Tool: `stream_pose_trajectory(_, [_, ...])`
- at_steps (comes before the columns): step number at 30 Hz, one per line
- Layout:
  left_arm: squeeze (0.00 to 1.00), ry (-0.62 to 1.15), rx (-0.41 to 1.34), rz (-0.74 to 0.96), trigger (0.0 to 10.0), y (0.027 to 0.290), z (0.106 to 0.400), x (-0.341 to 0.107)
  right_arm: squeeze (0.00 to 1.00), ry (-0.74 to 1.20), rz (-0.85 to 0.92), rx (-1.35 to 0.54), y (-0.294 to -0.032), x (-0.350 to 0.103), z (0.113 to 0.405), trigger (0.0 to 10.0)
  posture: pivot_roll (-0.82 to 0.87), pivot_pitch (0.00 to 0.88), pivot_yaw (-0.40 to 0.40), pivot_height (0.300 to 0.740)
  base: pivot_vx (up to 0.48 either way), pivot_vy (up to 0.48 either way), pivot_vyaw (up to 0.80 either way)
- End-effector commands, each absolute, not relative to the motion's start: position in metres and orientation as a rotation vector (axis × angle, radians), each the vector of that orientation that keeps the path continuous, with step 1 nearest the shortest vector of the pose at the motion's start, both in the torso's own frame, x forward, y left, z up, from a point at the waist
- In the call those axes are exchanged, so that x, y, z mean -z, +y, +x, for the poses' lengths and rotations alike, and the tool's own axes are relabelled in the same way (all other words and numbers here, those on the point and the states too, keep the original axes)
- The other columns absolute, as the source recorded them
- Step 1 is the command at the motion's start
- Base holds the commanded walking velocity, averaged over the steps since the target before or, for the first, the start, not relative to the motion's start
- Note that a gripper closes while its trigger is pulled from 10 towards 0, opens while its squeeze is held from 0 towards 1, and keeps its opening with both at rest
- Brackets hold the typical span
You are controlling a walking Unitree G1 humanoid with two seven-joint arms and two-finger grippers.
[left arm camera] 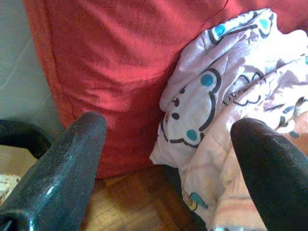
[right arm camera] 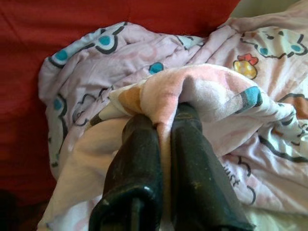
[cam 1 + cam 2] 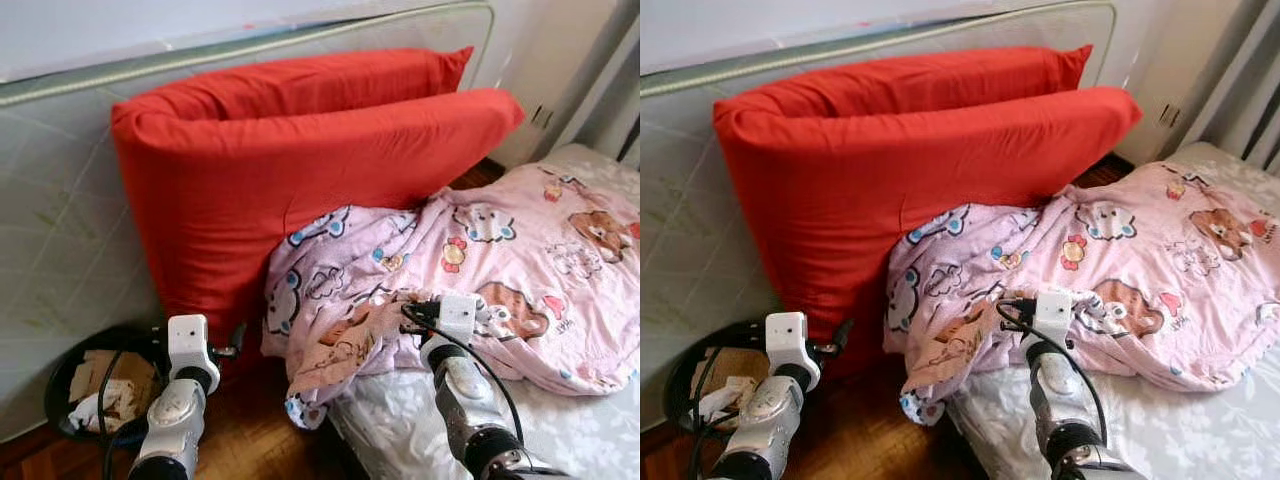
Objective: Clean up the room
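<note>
My right gripper (image 2: 163, 120) pinched a fold of the soft, light blanket (image 3: 520, 270); at 9 o'clock, my left gripper (image 1: 168, 159) gaped empty.

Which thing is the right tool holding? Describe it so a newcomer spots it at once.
Start at the big red cushion leaning on the upright mattress. Heaped against its base is the pink cartoon-bear blanket, pinched by the right tool: the only pink fabric there.

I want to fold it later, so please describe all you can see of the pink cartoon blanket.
The pink blanket is soft, thin cloth printed with bears and blue-eared cartoon faces. It lies crumpled on the mattress, one corner hanging toward the wooden floor, its upper edge against the red cushion. The right end effector pinches a fold.
</note>
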State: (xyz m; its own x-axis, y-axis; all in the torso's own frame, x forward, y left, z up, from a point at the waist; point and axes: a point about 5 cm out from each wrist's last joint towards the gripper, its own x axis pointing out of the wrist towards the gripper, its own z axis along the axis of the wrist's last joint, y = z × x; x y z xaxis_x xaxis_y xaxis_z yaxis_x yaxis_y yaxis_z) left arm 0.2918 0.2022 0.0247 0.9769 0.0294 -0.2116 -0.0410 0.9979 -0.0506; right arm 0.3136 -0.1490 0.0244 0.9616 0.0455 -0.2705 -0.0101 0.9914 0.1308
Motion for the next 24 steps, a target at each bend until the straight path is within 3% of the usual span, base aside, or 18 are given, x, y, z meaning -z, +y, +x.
stream_pose_trajectory(1, [0.0, 0.22, -0.033, -0.057, 10.0, 0.2024, 0.2902, -0.0223, 0.0, 0.293, 0.121, -0.029, -0.1488, -0.0219, 0.3122, 10.0, 0.04, 0.031, -0.06, 0.74, -0.259, 0.0, 0.0])
stream_pose_trajectory(24, [0.0, 0.211, -0.027, -0.067, 10.0, 0.1984, 0.2901, -0.0227, 0.0, 0.299, 0.112, -0.021, -0.1499, -0.0192, 0.3093, 10.0, 0.02, 0.049, -0.057, 0.74, -0.233, 0.0, 0.0])
